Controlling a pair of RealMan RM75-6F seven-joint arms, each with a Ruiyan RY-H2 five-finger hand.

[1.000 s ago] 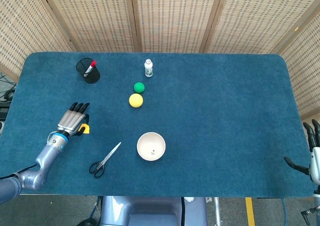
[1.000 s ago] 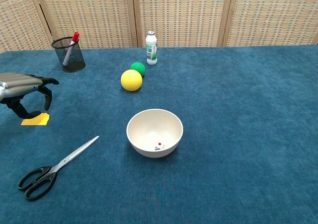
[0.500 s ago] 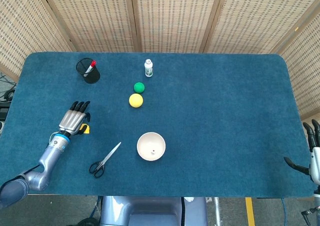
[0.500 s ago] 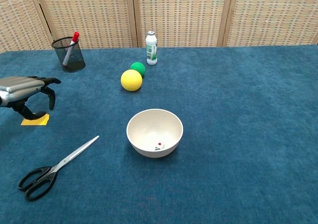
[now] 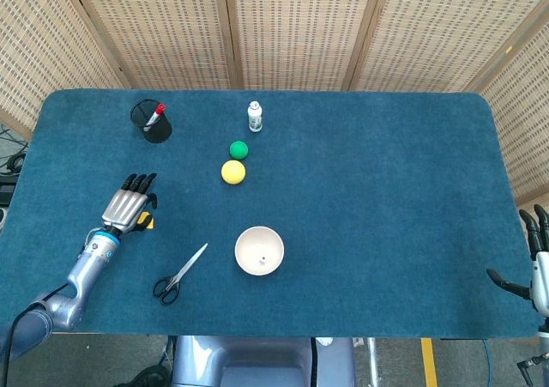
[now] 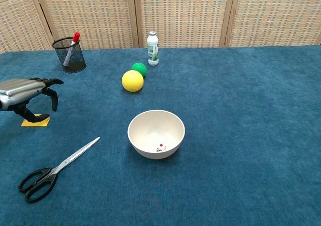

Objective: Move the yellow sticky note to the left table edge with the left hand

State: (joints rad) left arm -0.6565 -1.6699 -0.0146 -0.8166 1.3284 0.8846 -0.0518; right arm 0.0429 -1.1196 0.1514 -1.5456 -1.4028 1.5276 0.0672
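— Since a second ago, what has been moved?

— Only a little: the left hand (image 6: 25, 93) is seen moved slightly toward the right of the frame, and a little more of it is seen at the chest view's left border. The yellow sticky note (image 6: 35, 120) is found at almost the same spot, middle left of the chest view, flat on the table (image 5: 369, 190).

— How is the note being held?

— It is not lifted. One dark fingertip is pressed down onto it while the other fingers (image 6: 52, 96) are arched above the cloth, slightly apart and closed on nothing. A pinned note can be dragged along the felt, which is judged to be the reason for this pose. In the head view only a sliver of the note (image 5: 147, 222) is seen beside the hand (image 5: 126, 205).

— Is the task judged finished?

— Not yet; blue cloth is still seen between the note and the left border in the head view.

— And the surroundings?

— Scissors (image 6: 52, 171) are laid below the note, toward the lower left, apart from the drag path. A white bowl (image 6: 156, 134) is set at centre. A yellow ball (image 6: 132, 80) and a green ball (image 6: 139, 69) are placed just beside each other above it, with a small white bottle (image 6: 153, 48) behind. A mesh cup with a red pen (image 6: 69, 53) is kept at upper left. The right hand (image 5: 533, 254) is parked at the head view's lower right edge, fingers extended, nothing held.
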